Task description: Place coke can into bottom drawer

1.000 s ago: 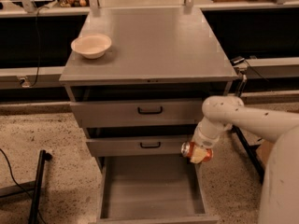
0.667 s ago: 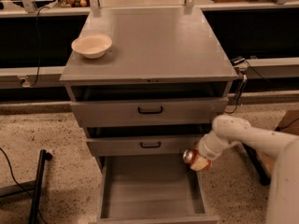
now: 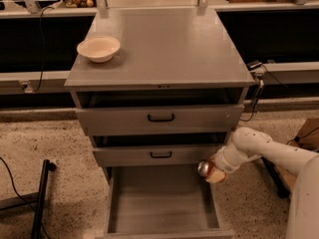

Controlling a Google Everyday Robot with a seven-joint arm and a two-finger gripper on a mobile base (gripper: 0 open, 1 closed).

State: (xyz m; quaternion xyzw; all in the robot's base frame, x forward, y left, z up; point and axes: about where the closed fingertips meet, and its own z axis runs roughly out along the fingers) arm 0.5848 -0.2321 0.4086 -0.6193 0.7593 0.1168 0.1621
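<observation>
**benchwatcher:** standing right next to it. The white arm (image 3: pixel 269 151) comes in from the lower right, rises towards the front of the desk (image 3: pixel 164 44), then bends at a rounded joint and drops down-left. That puts the pincer (image 3: pixel 215 172) low, just off the right front corner of the middle drawer (image 3: pixel 124 156) and over the right wall of the bottom drawer (image 3: pixel 159 203).

**drawer_dan:** has it actually got the can, or is it just sitting there?

**benchwatcher:** it's got it. The pincer is clamped around the coke can (image 3: pixel 208 171), which is up in the air with nothing under it but the drawer's edge. I can't make out how much of the can it covers, because the wrist blocks that side.

**drawer_dan:** which way is the can facing?

**benchwatcher:** it's lying over, not upright. The long axis runs roughly sideways. The silver top points left, in over the drawer and a touch up, and the orange-red body trails back to the right into the pincer.

**drawer_dan:** and the drawer?

**benchwatcher:** pulled well out, and all I can see inside is flat grey. There's a cream bowl (image 3: pixel 98 48) up on the desk top, back left, well away from all this.
</observation>
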